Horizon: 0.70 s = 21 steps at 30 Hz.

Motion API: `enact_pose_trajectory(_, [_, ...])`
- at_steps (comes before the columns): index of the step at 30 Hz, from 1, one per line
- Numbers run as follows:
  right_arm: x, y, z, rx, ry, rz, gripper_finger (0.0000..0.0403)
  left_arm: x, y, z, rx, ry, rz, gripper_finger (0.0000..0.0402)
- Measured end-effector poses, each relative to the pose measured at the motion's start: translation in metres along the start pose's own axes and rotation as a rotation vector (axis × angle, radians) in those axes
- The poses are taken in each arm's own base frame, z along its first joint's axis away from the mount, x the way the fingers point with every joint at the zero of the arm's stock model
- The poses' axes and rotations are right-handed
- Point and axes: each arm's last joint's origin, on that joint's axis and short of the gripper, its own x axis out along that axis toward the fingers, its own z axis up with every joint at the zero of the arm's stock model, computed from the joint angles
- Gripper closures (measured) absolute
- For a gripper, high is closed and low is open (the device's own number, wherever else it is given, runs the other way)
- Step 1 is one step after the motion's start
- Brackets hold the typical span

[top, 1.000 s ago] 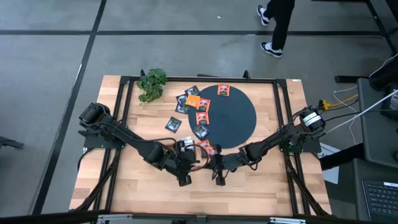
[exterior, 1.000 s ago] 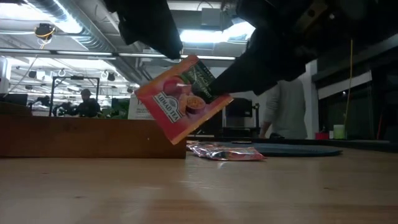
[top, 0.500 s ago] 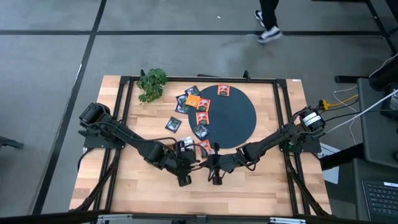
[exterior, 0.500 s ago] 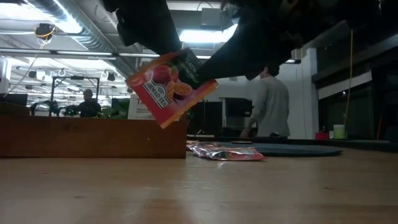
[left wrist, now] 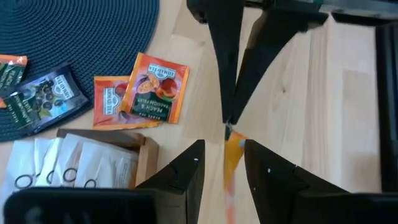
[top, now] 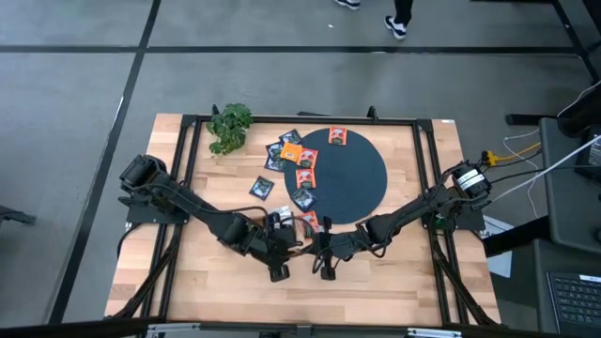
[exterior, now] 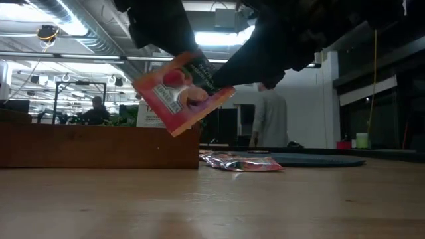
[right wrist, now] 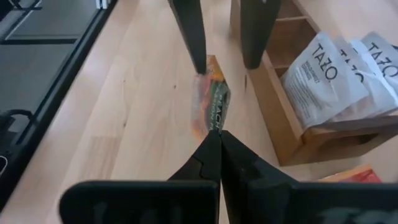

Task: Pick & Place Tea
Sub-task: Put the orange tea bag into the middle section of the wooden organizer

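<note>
While both arms meet near the table's [top: 188,291] front edge, the right gripper [right wrist: 215,132] is pressed together on one corner of a red-orange sachet [exterior: 180,91], holding it tilted in the air above the wood; the left gripper [left wrist: 219,163] stands spread, its fingers [left wrist: 186,171] on either side of the same sachet without visibly pinching it. Beside the held sachet: a wooden tray [right wrist: 292,124] with white sachets [right wrist: 329,78] standing in a compartment. Flat on the wood just off the dark round mat [top: 352,174]: two orange sachets [left wrist: 134,96], overlapping, between tray and mat. At the mat's left rim, partly on it: a loose cluster of orange and dark sachets [top: 299,169]; one orange sachet [top: 337,136] lies apart near the mat's back rim; one dark sachet [top: 261,188] lies alone on the wood left of the mat. Near the table's back-left corner: a green plant [top: 230,127]. Beyond the table: a person [exterior: 269,119] standing in the room, and shoes [top: 396,26] on the floor past the back edge
</note>
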Motion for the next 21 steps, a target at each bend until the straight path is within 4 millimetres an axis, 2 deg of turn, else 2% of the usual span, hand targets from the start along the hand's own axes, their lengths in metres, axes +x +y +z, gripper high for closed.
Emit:
enact_pose_trajectory(8, [0.0014, -0.0052, 0.0018, 0.035, -0.007, -0.011, 0.0401, 0.0027, 0.0045, 0.0035, -0.019, 0.035, -0.046, 0.0293])
enact_pose_trajectory(21, [0.0022, -0.0078, 0.0027, 0.037, -0.003, 0.008, 0.0401, 0.003, 0.0065, 0.0048, -0.002, 0.005, -0.002, 0.0301])
